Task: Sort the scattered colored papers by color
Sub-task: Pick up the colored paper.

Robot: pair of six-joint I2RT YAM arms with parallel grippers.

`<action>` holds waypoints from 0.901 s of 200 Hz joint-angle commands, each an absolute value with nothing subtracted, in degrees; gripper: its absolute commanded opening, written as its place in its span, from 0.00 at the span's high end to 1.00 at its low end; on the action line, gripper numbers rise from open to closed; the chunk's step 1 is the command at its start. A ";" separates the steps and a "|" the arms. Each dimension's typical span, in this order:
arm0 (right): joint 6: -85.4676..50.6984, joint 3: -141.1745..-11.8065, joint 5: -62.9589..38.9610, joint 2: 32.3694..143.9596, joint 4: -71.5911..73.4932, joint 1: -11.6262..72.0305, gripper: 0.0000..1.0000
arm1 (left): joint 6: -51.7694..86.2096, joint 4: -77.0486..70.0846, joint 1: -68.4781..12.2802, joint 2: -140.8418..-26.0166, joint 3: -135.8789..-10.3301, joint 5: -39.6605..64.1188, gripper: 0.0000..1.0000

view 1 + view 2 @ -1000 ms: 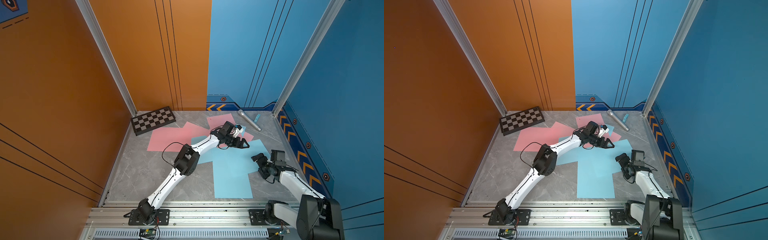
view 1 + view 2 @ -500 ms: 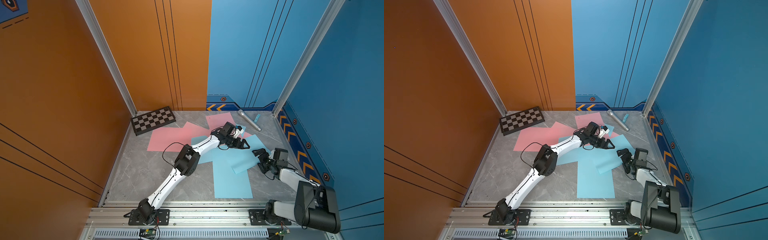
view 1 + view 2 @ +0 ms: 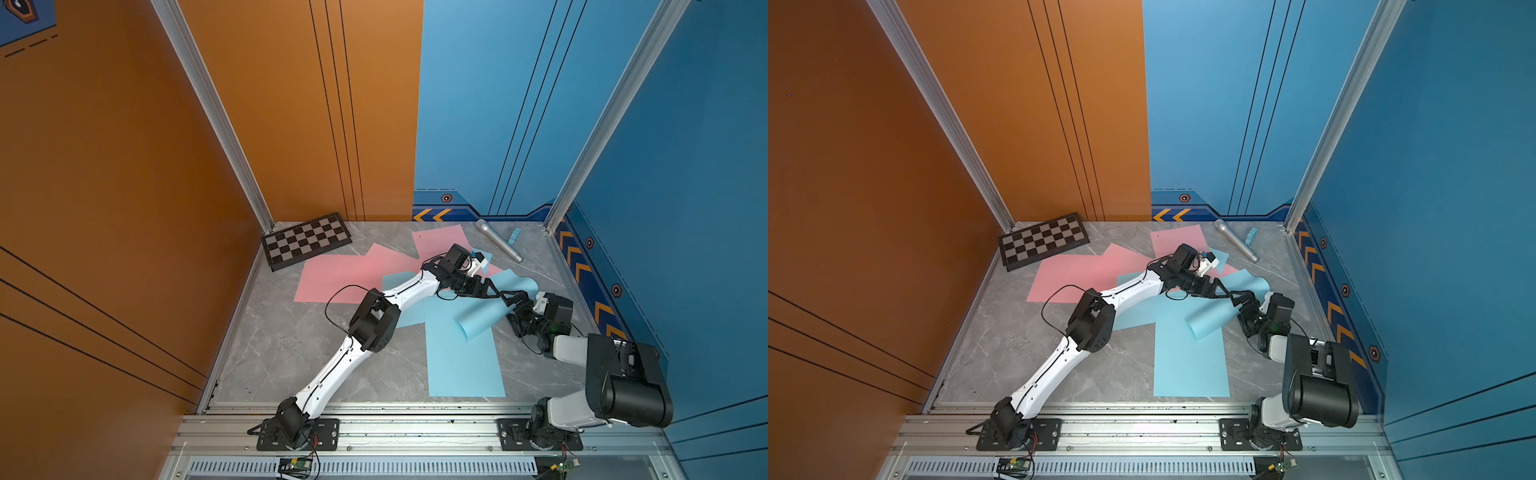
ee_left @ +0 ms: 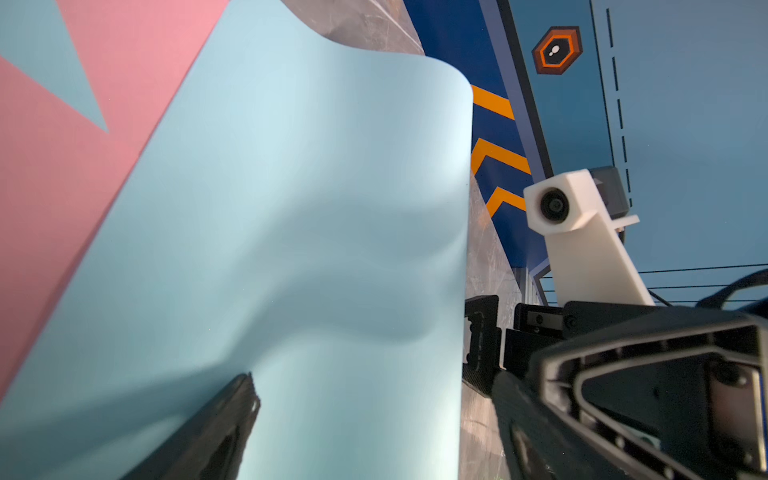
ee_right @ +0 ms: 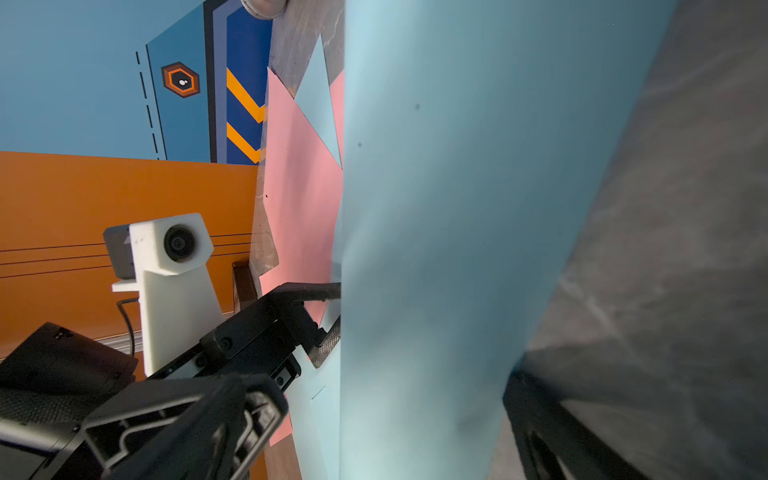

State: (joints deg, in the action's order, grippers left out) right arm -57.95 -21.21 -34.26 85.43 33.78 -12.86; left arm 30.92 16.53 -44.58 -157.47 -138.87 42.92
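The pink papers (image 3: 345, 274) are big, thin and flat. They lie at the far left of the pile, one over another. The blue papers (image 3: 461, 365) lie in the middle and to the right, and some cover pink corners. One long blue one reaches toward the near edge. A bent blue paper (image 3: 482, 318) sits on top, its near end curled up off the grey table (image 3: 291, 345). Its far right end runs between the fingers of both grippers. The left gripper (image 3: 490, 289) is spread wide, not pinching. The right gripper (image 3: 514, 300) is spread wide too. Far left lies a checkered board (image 3: 307, 241). Far right lie a silver microphone (image 3: 496, 241) and a small blue block (image 3: 515, 236).
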 commanded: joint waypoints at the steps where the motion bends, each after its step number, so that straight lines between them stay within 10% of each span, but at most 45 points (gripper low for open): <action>1: -58.95 -21.42 -33.73 89.81 34.29 -12.22 0.06 | 31.72 17.76 -45.00 -160.05 -139.88 44.57 0.08; 89: -65.61 -22.76 -30.85 102.81 47.76 -12.75 0.68 | 32.28 17.77 -44.47 -159.70 -140.28 45.80 0.08; 180: -60.26 -26.26 -33.17 92.24 38.43 -12.75 0.76 | 31.75 17.82 -41.03 -149.72 -140.45 42.53 0.07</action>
